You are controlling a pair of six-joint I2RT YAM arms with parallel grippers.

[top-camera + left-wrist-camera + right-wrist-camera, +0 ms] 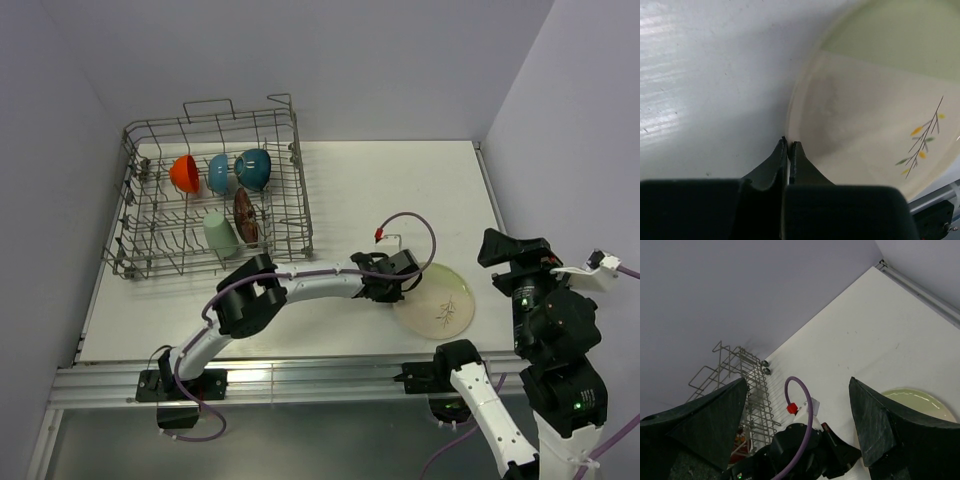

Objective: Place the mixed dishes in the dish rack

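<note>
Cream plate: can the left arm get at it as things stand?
Probably yes: the left claw sits shut at the rim of the cream plate, the rim between its fingers; it already grips it.

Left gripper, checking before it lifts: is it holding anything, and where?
Left gripper shut at the cream plate rim, pinching it.

A flat white tabletop point(380, 190) meets plain pale lilac walls point(350, 60) far and right; a silver metal rail point(320, 380) lines its near edge.
</note>
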